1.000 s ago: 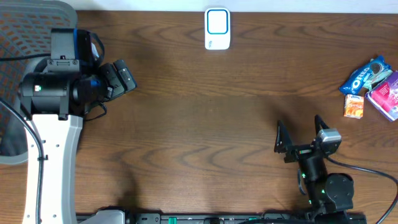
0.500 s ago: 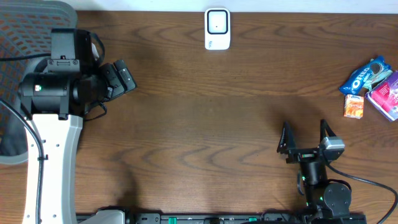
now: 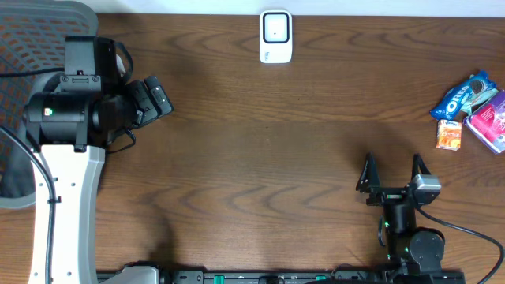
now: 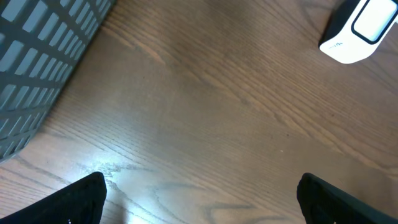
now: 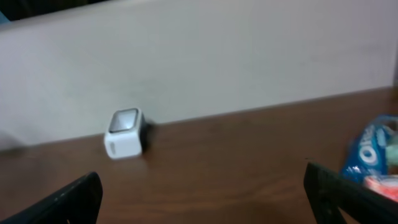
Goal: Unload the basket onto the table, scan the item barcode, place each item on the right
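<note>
The table was dark wood with a bold grain, smooth and faintly shiny where light pooled on it in the left wrist view. The scanner looked like smooth white plastic with a glossy window, and the Oreo pack wore glossy blue film beside a matt orange carton, seemingly card. The basket had grey open mesh.

text: "OREO" | on: blue cookie packet | place: right edge of counter | scanner marking at far edge: too small to read
</note>
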Controlling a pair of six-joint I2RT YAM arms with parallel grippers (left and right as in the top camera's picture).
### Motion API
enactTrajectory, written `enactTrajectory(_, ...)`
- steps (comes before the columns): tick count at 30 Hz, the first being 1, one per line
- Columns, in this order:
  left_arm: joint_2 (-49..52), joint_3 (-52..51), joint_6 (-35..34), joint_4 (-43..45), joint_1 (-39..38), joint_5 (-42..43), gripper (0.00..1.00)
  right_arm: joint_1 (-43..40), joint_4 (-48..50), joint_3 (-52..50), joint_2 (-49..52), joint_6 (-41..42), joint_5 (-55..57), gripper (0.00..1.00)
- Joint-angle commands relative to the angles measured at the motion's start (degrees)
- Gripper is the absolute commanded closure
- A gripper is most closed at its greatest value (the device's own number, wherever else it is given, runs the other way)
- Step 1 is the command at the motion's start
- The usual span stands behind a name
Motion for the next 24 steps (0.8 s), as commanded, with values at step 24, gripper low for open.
enactTrajectory(24, -0.1, 0.0, 0.2, -0.2, 0.2, -0.4, 0.02, -2.3, -7.7, -0.3, -0.4, -4.6, -0.5, 0.01)
